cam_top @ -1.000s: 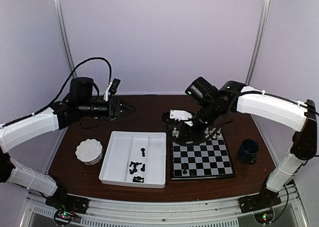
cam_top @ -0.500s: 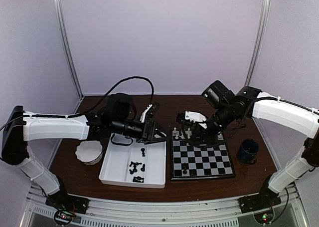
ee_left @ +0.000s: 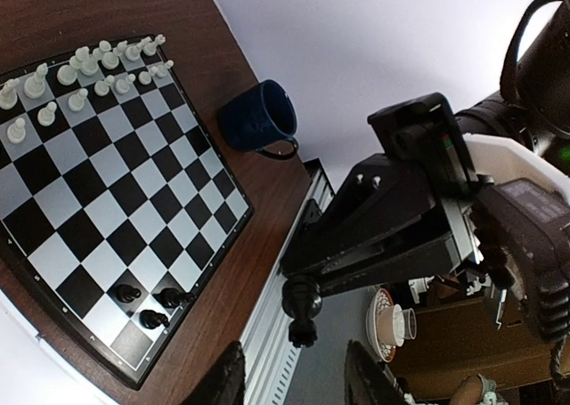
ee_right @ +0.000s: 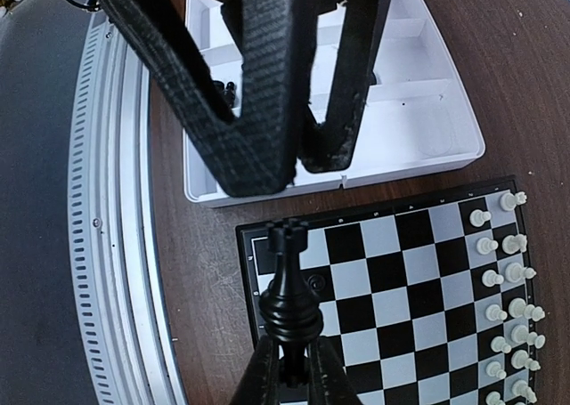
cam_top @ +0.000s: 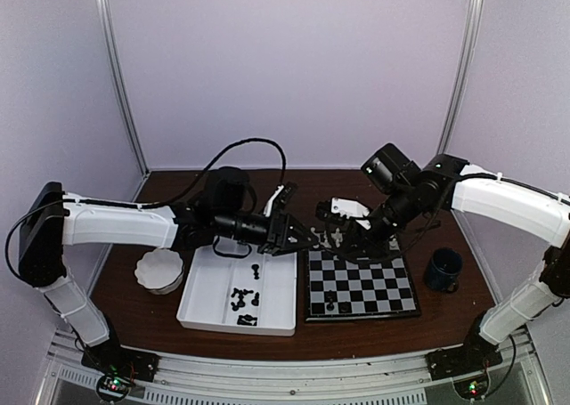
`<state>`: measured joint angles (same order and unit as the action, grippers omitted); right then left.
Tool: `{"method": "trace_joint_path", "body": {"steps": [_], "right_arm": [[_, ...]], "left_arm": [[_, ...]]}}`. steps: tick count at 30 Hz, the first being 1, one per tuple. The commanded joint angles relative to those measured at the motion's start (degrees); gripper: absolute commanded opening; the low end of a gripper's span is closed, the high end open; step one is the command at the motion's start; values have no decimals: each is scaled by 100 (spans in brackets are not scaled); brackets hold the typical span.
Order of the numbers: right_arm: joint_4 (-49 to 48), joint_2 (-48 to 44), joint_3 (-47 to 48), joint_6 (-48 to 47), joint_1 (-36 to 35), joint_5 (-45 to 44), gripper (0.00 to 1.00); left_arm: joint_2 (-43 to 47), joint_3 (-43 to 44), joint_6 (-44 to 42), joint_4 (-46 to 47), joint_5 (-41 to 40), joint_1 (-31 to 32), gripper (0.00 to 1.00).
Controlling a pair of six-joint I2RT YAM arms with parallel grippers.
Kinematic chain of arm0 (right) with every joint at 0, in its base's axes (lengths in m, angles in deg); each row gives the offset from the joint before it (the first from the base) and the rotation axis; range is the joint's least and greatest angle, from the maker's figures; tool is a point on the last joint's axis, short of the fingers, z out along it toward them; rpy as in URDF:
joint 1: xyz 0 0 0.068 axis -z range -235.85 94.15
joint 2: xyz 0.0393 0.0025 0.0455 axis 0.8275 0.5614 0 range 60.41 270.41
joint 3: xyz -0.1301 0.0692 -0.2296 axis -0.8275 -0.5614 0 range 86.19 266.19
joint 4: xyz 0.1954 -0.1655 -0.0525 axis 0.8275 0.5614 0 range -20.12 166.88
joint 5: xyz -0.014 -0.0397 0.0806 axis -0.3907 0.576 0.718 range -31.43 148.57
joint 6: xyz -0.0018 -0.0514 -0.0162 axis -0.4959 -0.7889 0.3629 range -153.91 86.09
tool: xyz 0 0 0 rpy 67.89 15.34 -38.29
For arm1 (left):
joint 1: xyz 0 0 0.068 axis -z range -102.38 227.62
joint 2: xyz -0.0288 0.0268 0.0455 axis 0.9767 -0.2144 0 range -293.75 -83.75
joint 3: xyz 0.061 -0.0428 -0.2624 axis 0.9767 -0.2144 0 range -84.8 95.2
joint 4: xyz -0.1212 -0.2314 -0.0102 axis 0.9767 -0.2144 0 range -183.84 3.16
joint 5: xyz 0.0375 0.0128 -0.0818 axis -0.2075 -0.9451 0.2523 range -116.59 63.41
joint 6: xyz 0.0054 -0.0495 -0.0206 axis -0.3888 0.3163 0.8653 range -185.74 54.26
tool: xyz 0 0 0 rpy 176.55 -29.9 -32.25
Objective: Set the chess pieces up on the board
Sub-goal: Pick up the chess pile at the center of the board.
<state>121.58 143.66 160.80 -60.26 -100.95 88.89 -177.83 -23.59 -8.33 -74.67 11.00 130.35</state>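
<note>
The board lies right of centre, with white chess pieces on its far rows and three black ones near its front edge. Above the board's far left corner my right gripper is shut on the base of a black rook-like piece. My left gripper faces it, open. The held piece hangs just beyond the left fingertips, not touched by them. From the top view, the left gripper and right gripper nearly meet.
A white divided tray with several black pieces sits left of the board. A white scalloped bowl stands further left. A dark blue mug stands right of the board.
My left arm has swung from the far left across the tray to the right gripper, its jaws narrowing. The right gripper shifted slightly to the right over the board's far part and then held still.
</note>
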Motion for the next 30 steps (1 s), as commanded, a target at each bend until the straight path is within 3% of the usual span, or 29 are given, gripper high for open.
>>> {"method": "trace_joint_path", "body": {"steps": [1,5,19,26,30], "right_arm": [[-20,-83,48,33,19,145,9],[0,-41,92,20,19,162,9],[7,-1,67,-9,19,145,9],[-28,16,50,15,19,105,9],[-40,8,46,23,20,77,9]], "left_arm": [[-112,242,64,361,207,38,37],[-239,281,73,365,268,61,30],[-526,485,140,493,464,139,20],[-602,523,183,515,519,175,23],[-602,506,205,523,521,184,18]]}}
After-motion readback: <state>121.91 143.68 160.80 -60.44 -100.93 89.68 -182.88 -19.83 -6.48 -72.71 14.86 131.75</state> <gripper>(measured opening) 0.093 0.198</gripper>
